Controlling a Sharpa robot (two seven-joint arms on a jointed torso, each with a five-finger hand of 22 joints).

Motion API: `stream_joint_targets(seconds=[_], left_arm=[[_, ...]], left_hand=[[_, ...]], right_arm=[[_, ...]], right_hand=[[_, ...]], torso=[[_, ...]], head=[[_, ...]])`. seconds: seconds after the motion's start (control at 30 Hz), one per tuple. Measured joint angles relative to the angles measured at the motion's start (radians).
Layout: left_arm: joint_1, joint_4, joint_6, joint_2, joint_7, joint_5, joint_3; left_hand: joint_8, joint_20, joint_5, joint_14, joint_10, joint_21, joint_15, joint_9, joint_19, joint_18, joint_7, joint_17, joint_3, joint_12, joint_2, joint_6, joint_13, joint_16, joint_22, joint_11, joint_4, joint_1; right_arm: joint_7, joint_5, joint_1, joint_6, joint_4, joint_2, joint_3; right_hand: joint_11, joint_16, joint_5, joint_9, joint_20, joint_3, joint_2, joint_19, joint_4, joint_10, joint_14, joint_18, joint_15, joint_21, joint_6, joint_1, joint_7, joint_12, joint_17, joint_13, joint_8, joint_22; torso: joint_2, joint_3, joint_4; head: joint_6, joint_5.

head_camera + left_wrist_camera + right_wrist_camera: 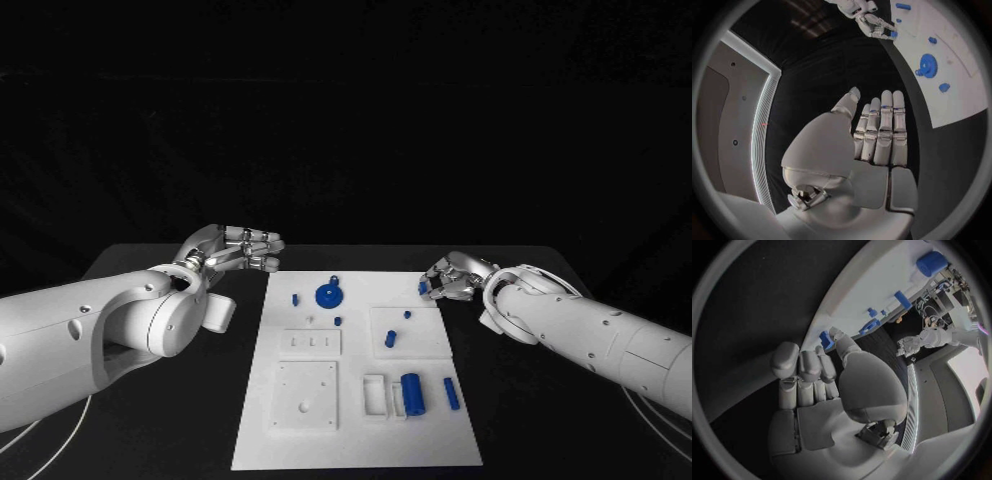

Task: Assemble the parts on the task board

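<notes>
The white task board point(361, 440) sits mid-table. Left hand point(238, 249) hovers just off its far left corner, fingers straight, close together, holding nothing. Right hand point(450, 279) at the far right edge pinches a small blue part point(424, 287). A blue gear point(329, 295) lies on the board's far end.
</notes>
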Motion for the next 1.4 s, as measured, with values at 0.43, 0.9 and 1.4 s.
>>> stream_joint_targets(seconds=[0.43, 0.9, 1.4], left_arm=[[0.000, 0.000, 0.000, 0.000, 0.000, -0.001, 0.000], [0.000, 0.000, 0.001, 0.000, -0.001, -0.003, 0.000], [0.000, 0.000, 0.001, 0.000, -0.002, -0.004, 0.000]], left_hand=[[0.000, 0.000, 0.000, 0.000, 0.000, 0.000, 0.000, 0.000, 0.000, 0.000, 0.000, 0.000, 0.000, 0.000, 0.000, 0.000, 0.000, 0.000, 0.000, 0.000, 0.000, 0.000], [0.000, 0.000, 0.000, 0.000, 0.000, 0.000, 0.000, 0.000, 0.000, 0.000, 0.000, 0.000, 0.000, 0.000, 0.000, 0.000, 0.000, 0.000, 0.000, 0.000, 0.000, 0.000], [0.000, 0.000, 0.000, 0.000, 0.000, 0.000, 0.000, 0.000, 0.000, 0.000, 0.000, 0.000, 0.003, 0.000, 0.000, 0.000, 0.000, 0.000, 0.001, 0.000, -0.002, 0.000]], right_arm=[[0.000, 0.007, -0.001, 0.000, -0.008, 0.010, 0.000], [0.000, 0.009, -0.003, 0.001, -0.009, 0.015, 0.000], [0.001, 0.009, -0.005, -0.010, -0.010, 0.017, 0.000]], right_hand=[[0.000, 0.000, -0.024, 0.000, 0.000, 0.018, 0.004, 0.000, -0.010, 0.000, 0.000, 0.000, 0.000, 0.000, 0.011, -0.004, -0.004, 0.000, 0.001, 0.000, 0.000, 0.000], [0.002, 0.000, -0.124, 0.001, 0.000, 0.107, 0.022, 0.000, -0.032, 0.002, 0.000, 0.000, 0.000, 0.000, 0.087, -0.022, -0.004, 0.004, 0.004, 0.001, 0.000, 0.001], [-0.002, 0.000, -0.181, 0.002, 0.000, 0.163, 0.036, 0.000, -0.033, 0.002, 0.000, -0.003, 0.000, 0.006, 0.147, -0.019, -0.018, 0.008, 0.005, 0.000, -0.007, 0.001]], torso=[[0.000, -0.0001, -0.0008], [-0.001, 0.0006, -0.0007], [-0.001, 0.0012, -0.0009]], head=[[-0.003, -0.003], [-0.007, -0.004], [-0.007, -0.003]])
